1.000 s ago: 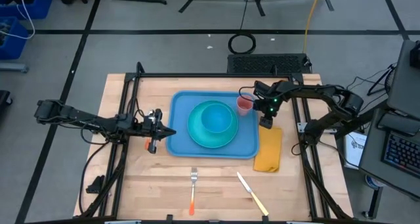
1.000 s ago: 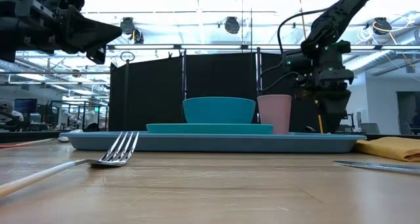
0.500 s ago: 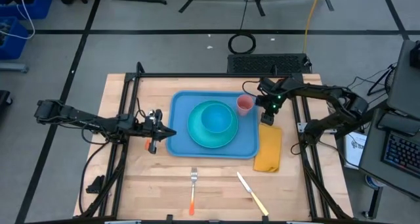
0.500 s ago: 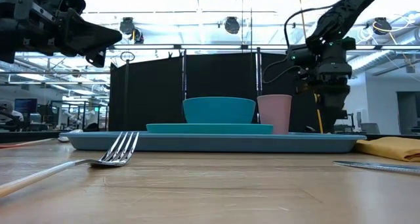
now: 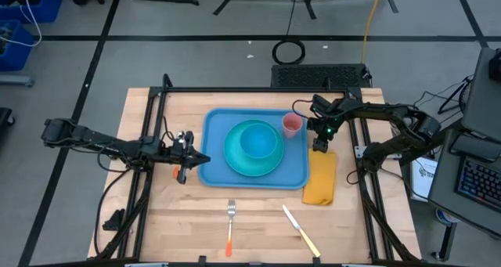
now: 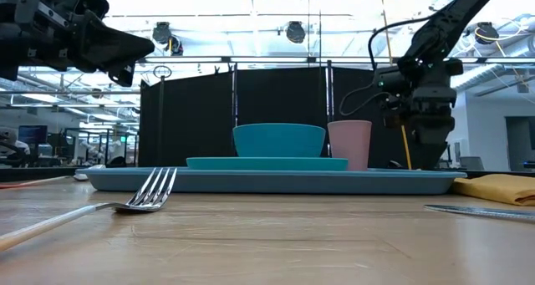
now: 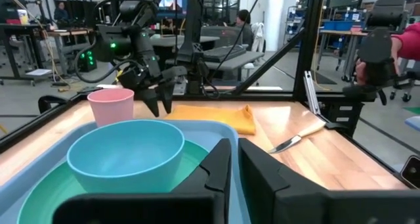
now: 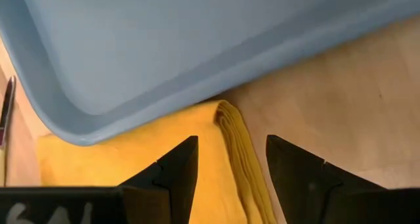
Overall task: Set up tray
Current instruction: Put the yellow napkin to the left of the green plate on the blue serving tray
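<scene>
The light-blue tray [image 5: 215,126] lies mid-table and carries a teal plate [image 5: 243,167], a blue bowl [image 5: 258,139] and a pink cup [image 5: 291,124]. A folded yellow napkin [image 5: 320,181] lies on the wood along the tray's right rim. My right gripper [image 5: 319,146] points down, open, over the napkin's far end [image 8: 216,178] beside the middle of the tray's right rim; whether it touches the cloth cannot be told. My left gripper [image 5: 205,159] is shut and hovers above the tray's left rim, well above the table in the low view [image 6: 146,44].
A fork [image 5: 230,220] with an orange handle and a knife [image 5: 300,230] lie on the bare wood near the table's near edge. Black frame rails run along the table's left and right sides. People and desks show in the room beyond the table.
My right gripper has turned a little in place, still pointing down by the napkin's far end. The cup, tray and napkin have stayed where they were.
</scene>
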Robot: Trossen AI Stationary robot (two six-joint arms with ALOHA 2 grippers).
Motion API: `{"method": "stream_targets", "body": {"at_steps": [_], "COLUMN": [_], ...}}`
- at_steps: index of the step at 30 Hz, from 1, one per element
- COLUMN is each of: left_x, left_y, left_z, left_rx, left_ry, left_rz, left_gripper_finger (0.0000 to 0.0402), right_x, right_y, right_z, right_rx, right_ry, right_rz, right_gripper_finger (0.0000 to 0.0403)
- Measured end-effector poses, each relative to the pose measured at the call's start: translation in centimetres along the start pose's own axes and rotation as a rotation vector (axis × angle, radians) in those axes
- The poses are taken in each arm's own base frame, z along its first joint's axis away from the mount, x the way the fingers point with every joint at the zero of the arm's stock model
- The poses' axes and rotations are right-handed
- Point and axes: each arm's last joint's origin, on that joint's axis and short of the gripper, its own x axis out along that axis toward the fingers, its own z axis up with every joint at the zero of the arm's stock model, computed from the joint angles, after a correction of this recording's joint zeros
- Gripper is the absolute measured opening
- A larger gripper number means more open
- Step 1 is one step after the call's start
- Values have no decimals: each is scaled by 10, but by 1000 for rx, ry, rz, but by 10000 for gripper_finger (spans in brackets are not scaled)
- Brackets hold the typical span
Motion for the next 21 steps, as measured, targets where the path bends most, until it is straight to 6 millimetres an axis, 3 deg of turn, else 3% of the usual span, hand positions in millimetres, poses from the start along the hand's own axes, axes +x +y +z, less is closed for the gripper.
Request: {"method": "stream_targets", "body": {"at_steps": [14,21], "left_x": [0,0], "left_y": [0,0], "left_z": [0,-1], "left_rx": [-2,-2], "left_ry": [3,6], "left_rz": [0,0], "left_gripper_finger": [3,27], "right_x": [20,20], "right_y": [-4,-3], "right_z": [0,0], "right_rx": [42,38], "right_ry": [77,82], "right_rz": [25,24], "right_gripper_finger": [169,169]}}
